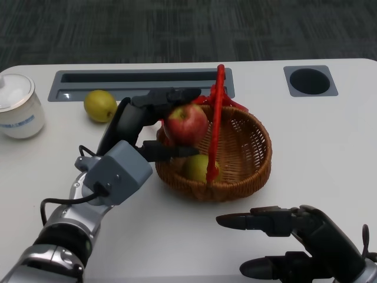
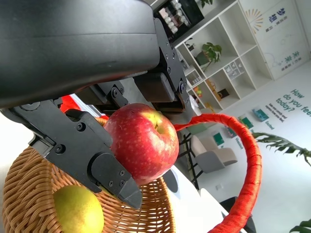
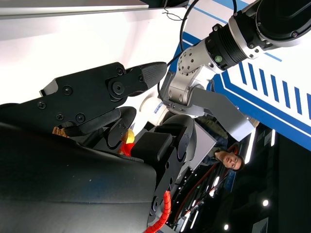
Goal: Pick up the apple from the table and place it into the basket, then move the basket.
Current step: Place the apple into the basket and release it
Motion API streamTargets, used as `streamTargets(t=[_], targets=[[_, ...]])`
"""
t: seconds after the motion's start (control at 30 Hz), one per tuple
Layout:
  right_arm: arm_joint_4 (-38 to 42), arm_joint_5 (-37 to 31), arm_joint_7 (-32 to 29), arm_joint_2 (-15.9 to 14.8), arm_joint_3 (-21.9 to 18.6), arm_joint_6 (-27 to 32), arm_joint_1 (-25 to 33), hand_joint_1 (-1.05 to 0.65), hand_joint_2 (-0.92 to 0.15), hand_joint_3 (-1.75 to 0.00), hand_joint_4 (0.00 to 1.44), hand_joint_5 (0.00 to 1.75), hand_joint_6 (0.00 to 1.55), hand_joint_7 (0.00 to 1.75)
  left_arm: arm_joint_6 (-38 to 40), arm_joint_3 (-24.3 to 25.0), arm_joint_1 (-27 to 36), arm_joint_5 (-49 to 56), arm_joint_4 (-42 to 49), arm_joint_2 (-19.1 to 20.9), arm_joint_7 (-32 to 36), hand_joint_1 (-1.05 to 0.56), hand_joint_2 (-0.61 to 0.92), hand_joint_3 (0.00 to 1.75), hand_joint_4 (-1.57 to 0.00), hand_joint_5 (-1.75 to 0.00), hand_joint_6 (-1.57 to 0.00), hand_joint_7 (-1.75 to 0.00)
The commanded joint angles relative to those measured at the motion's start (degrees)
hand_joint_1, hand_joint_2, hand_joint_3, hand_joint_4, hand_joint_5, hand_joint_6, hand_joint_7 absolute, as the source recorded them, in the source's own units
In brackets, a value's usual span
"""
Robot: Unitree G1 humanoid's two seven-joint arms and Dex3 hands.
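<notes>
Over the basket's (image 1: 250,154) rim at its nine o'clock side, my left hand (image 1: 154,124) grips the one red apple (image 1: 187,124), fingers clamped above and below it. Inside this single wicker basket with its red handle (image 1: 215,121) lies one yellow-green fruit (image 1: 200,167). One more yellow-green fruit (image 1: 99,105) sits on the table (image 1: 330,135) at ten o'clock, near one white cup (image 1: 19,107). My right hand (image 1: 291,239) holds nothing, fingers apart, at five o'clock.
</notes>
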Motion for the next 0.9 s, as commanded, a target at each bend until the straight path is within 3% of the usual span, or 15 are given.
streamTargets(t=[0.03,0.2,0.37,0.57,0.8,0.9], targets=[[-0.56,0.16,-0.69,-0.84,-0.64,0.01,0.31,-0.43,-0.91,0.0,0.85,0.0,0.77,0.0,-0.4,-0.07,-0.98,-0.68,0.32,0.57,-1.96,-0.23,0.77,0.0,-1.0,0.0,-0.9,0.0],[-0.49,0.28,-0.69,-0.84,-0.59,-0.21,0.3,-0.43,-0.91,0.0,0.85,0.0,0.77,0.0,-0.59,-1.3,-0.75,0.85,0.01,1.9,-3.25,-0.56,0.79,0.01,-0.41,0.0,-0.4,0.0],[-0.71,0.52,-0.6,-0.98,-0.55,-0.23,0.4,-0.44,-0.91,0.0,0.85,0.0,0.77,0.0,-0.16,-2.97,-1.0,3.72,-0.53,3.61,-1.19,-0.74,0.86,0.02,-0.12,0.0,-0.15,0.0],[-0.13,0.26,-0.97,-0.95,-0.85,-1.41,0.17,-0.44,-0.91,0.0,0.85,0.0,0.77,0.0,-0.21,-2.8,-1.09,3.27,-0.85,4.53,-2.37,-0.8,0.87,0.01,-0.06,0.0,-0.09,0.0],[-0.34,0.2,-1.65,-2.2,-2.6,-2.59,-1.29,-0.42,-0.9,0.0,0.85,0.0,0.77,0.0,-1.43,-2.67,0.14,3.37,-2.9,6.13,-1.66,-0.79,0.87,0.0,-0.1,-0.02,-0.13,-0.01],[-0.98,0.55,-1.44,-3.47,-3.44,-2.99,-1.95,-0.42,-0.9,0.0,0.84,0.0,0.75,0.0,-3.5,-1.34,2.29,0.02,-4.98,6.66,-4.9,-0.76,0.86,0.0,-0.14,-0.03,-0.16,-0.02]])
